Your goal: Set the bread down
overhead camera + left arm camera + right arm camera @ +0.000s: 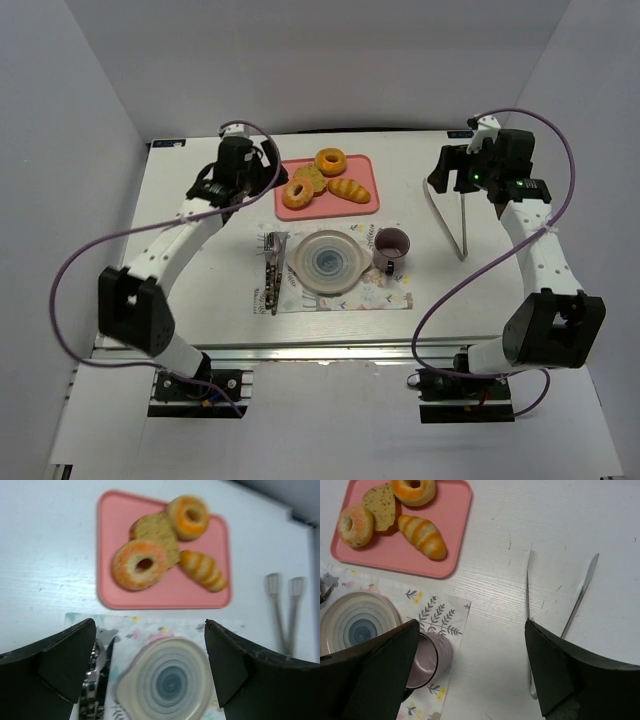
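Closest in, at the bottom of the left wrist view: the left gripper point(150, 630), black fingers point(60, 665) spread as wide as they go, nothing held, nothing touched. Below the gap, a ribbed plate point(131, 670) on a printed mat point(375, 297).

Beyond that, at about 1 o'clock from the gripper, the bread point(203, 570), lying flat on the pink tray point(110, 540), toward the tray's 4 o'clock corner. Long axis on a line from roughly 10 to 4 o'clock in that view. Just beside it at 10 o'clock, a speckled slice point(152, 532); two doughnuts point(140, 564) further round. Free room on the bread's right and lower sides only.

Same for the right gripper point(471, 627): fully spread, empty, hanging over bare table between a mug point(427, 660) and a pair of tongs point(527, 595). From there, bread at about 11 o'clock.

Seen from overhead, no clear winner on reach: left gripper just beside the tray's 9 o'clock edge, right gripper apart from the 3 o'clock edge, bread on the half nearer the right. Probably a grasp across the ridges, so a wrist turn to set the fingers square to that slanted axis.
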Robot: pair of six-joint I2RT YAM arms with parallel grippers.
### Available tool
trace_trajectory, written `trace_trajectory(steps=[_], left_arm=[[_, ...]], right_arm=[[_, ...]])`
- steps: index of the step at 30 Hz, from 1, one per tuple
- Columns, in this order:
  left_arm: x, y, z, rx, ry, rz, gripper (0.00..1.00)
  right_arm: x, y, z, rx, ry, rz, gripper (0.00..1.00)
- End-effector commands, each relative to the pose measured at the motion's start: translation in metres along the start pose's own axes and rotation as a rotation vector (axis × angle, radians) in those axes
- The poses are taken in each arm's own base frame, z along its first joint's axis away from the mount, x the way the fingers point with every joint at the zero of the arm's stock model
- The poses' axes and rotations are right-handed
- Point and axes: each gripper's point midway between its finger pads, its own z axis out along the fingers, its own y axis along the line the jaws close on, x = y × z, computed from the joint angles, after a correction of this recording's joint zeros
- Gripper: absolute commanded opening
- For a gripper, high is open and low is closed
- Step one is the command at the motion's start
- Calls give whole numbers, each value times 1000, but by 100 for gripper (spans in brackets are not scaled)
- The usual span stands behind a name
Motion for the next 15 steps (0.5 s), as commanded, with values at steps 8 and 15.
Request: trace_trajectory(steps=[8,15], left_arm=[[-4,2,-90,141,-161,-121,98],[18,23,-112,125,-167,-167,87]], right_arm=[[32,-15,-7,-106,81,-179,0],[78,-59,12,47,262,-118,89]])
